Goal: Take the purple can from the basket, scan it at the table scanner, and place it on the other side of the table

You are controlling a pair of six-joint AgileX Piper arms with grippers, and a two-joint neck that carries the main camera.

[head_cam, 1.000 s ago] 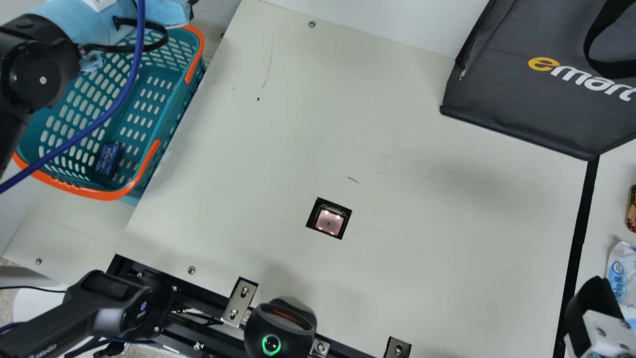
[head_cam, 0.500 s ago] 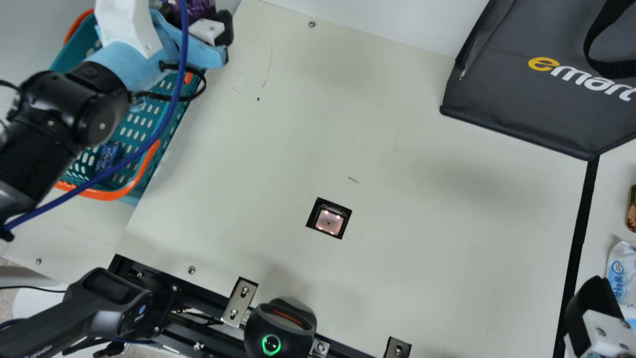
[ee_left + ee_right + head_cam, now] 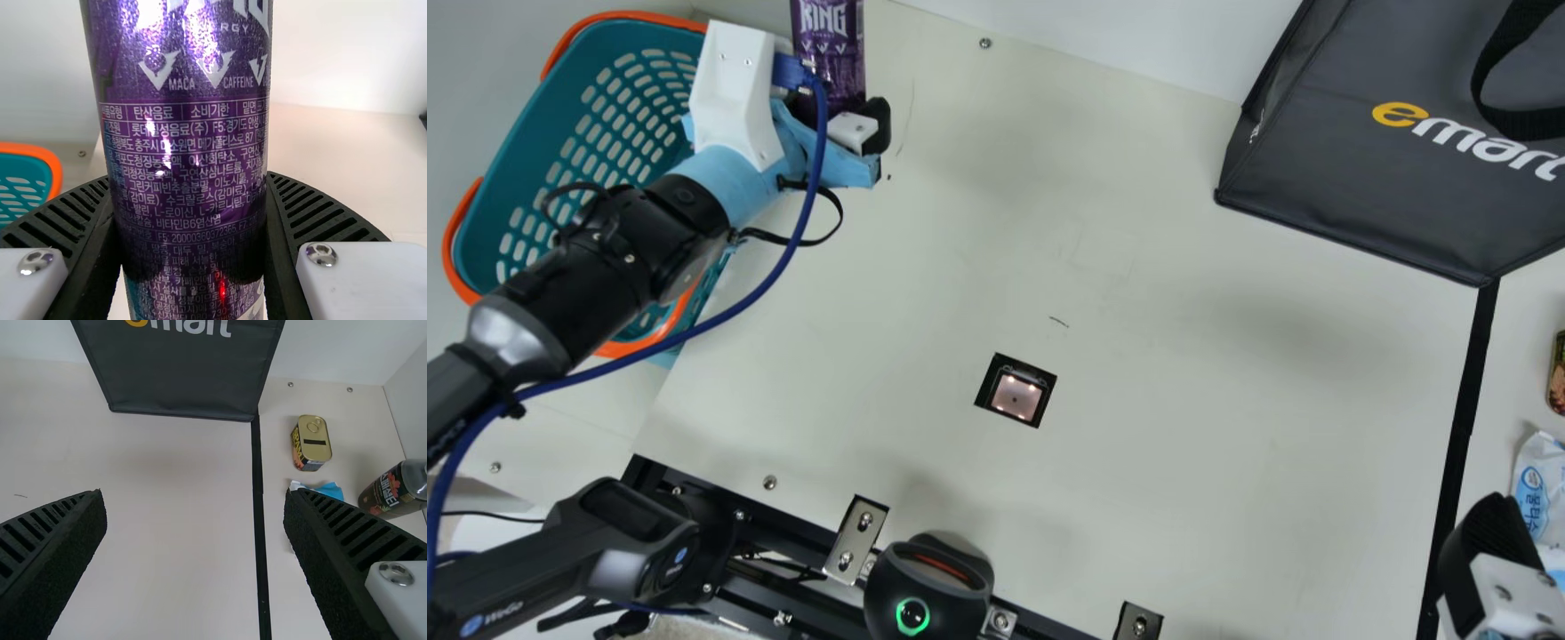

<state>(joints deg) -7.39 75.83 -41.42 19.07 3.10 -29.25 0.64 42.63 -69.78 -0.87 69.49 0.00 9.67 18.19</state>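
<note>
Left arm: comes in from the main view's left edge and stretches over the basket (image 3: 511,151), its wrist near the table's far left corner; a blue cable (image 3: 738,307) loops along it
Right arm: at the main view's lower right corner, its end near the black strip (image 3: 1465,418) on the table (image 3: 1183,427)
Basket: teal with orange handles, at the table's left edge; the arm hides part of its inside
Bag: the dark bag (image 3: 1360,191) stands at the table's far right, black handle on top; its inside cannot be seen
Left gripper: the claw (image 3: 839,114) is pinching the purple can (image 3: 831,53), one ribbed finger against each side of it
Purple can: out of the basket, just beside it, between the left fingers; whether its base touches the table, I cannot tell
Right gripper: this claw (image 3: 1489,542) is spread wide, with nothing between its ribbed fingers
Table scanner: its lit square window (image 3: 1016,396) is set in the table, well apart from the can
Beyond the strip: a tin (image 3: 312,440), a white and blue packet (image 3: 1536,489) near it, and a dark container (image 3: 400,487)
</note>
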